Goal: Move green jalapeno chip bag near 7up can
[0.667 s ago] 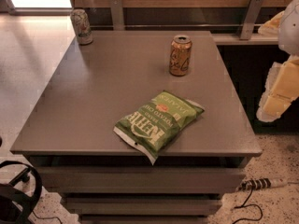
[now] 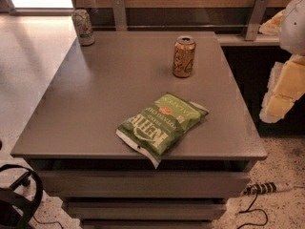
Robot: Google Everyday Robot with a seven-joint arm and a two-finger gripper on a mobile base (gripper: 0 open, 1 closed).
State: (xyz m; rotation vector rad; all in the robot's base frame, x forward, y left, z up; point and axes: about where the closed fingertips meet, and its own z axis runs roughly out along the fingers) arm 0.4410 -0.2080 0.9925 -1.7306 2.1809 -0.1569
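- Standing upright at the far left corner of the surface, the 7up can is seen as a small pale can with green and red markings, well apart from everything else on the top.
- The green jalapeno chip bag is found lying flat near the front edge, about midway along it, with one white sealed end reaching that edge and seeming to hang slightly over it. Its long axis is set on a diagonal, from the front edge toward the far right corner. The foil is crinkled, and the white "Kettle" lettering is read upside down from the camera.
- A gold-brown can is placed upright beyond the bag, right of centre toward the far edge. It is apart from the bag and is not the goal.
- The tool is held off the surface, past the right edge, as a pale cream and yellow shape. It is wide open; the bag is not in it.
- The bag is judged to lie left of the tool and nearer the front edge, so a reach in across the right edge is called for first. The carry would then run diagonally to the far left corner, clear of the gold-brown can.
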